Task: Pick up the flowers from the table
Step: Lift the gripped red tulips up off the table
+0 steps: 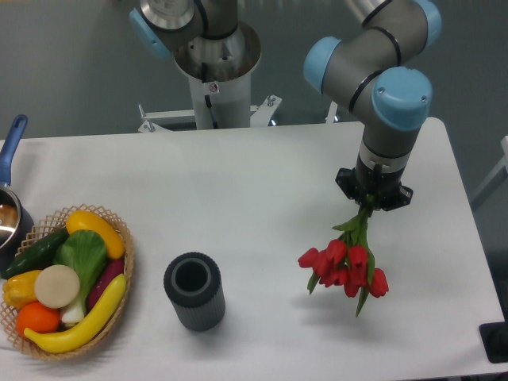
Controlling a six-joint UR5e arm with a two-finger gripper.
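Note:
The flowers (346, 266) are a bunch of red tulip buds with green stems, hanging buds-down at the right of the white table (254, 182). Their stem ends run up into my gripper (367, 208), which is shut on them. The buds hang above the tabletop and cast a faint shadow on it below and to the right. My fingers are mostly hidden under the black wrist flange, seen from above.
A dark ribbed cylinder (194, 290) stands upright left of the flowers. A wicker basket (121, 238) of toy vegetables and fruit sits at the front left. A pot with a blue handle (11, 151) is at the left edge.

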